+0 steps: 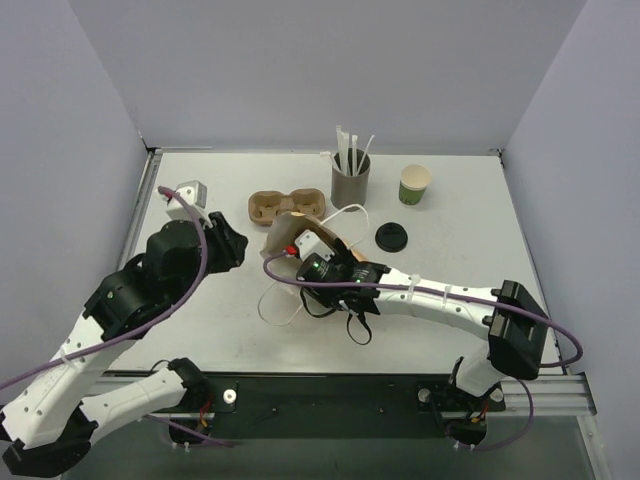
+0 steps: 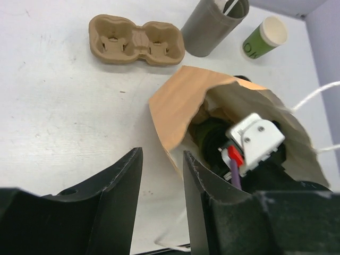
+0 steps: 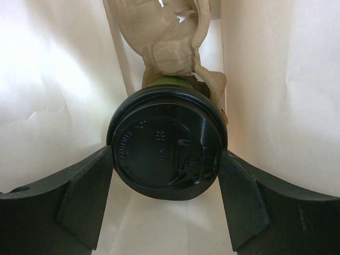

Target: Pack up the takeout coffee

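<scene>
Right hand (image 3: 166,159), right wrist view: fingers are closed against both sides of the black lid of the takeout coffee (image 3: 159,135), which is carried inside the paper bag (image 3: 53,79). The lid is faced toward the wrist. The cup's long axis is judged to run straight ahead of the hand, base deeper in, toward a moulded pulp piece (image 3: 170,48).

Left wrist view: left hand (image 2: 162,178) is partly spread, with nothing pinched. The bag's rim lies just beyond its gap.

Top view: the bag is set mid-desk (image 1: 200,190). The right arm is nearer the cup, so release is judged to fall to it.
</scene>
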Robot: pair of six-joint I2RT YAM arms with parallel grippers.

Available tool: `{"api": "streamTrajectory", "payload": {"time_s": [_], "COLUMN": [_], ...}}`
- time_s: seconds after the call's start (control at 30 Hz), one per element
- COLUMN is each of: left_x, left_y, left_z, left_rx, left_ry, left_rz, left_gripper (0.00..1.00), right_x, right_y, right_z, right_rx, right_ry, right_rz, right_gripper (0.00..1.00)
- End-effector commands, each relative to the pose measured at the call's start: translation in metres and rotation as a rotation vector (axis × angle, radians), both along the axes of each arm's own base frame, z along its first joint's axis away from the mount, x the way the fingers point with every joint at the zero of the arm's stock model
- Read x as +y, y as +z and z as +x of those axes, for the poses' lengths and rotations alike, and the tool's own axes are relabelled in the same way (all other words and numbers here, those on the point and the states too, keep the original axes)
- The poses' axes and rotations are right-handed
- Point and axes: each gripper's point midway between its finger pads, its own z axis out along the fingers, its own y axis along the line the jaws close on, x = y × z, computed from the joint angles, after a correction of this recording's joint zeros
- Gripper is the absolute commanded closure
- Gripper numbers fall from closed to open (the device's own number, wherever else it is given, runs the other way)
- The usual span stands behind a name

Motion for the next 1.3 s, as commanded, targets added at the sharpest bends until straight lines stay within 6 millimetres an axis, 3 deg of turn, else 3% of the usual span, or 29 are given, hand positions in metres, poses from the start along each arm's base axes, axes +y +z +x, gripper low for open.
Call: {"api": "streamTrajectory", "payload": {"time_s": [0.0,0.03,0.17,0.4,0.57,0.83,1.0,1.27], "left_x": [-0.032,-0.023,-0.043,-0.063,-0.060,-0.056,-0.053,-0.062], "left_y": [0.001,0.000,0.000,0.010,-0.010,-0.017,-0.034,-0.059], "left_z": [0.009,0.019,0.024,0.004,0.001,0.003,0.004,-0.002], "left_rx": [0.020,0.028,0.035,-0.005,0.067,0.079,0.134,0.186], "left_ry": [-0.280,-0.261,-0.423,-0.623,-0.638,-0.653,-0.649,-0.674], "left_rz": [0.056,0.040,0.003,-0.023,0.017,0.083,0.134,0.176], "left_gripper": [0.54,0.55,0.56,0.54,0.53,0.50,0.50,0.51], "right_x": [-0.013,-0.015,-0.022,-0.025,-0.029,-0.033,-0.037,-0.038], "right_y": [-0.016,-0.017,-0.021,-0.023,-0.026,-0.033,-0.036,-0.041], "right_z": [-0.020,-0.021,-0.024,-0.027,-0.032,-0.040,-0.040,-0.041], "right_rx": [0.051,0.049,0.044,0.041,0.047,0.051,0.047,0.042], "right_ry": [0.068,0.072,0.090,0.102,0.115,0.135,0.131,0.134], "right_rz": [-0.018,-0.017,-0.024,-0.035,-0.044,-0.097,-0.115,-0.157], "right_gripper": [0.51,0.51,0.51,0.51,0.51,0.51,0.51,0.51]}}
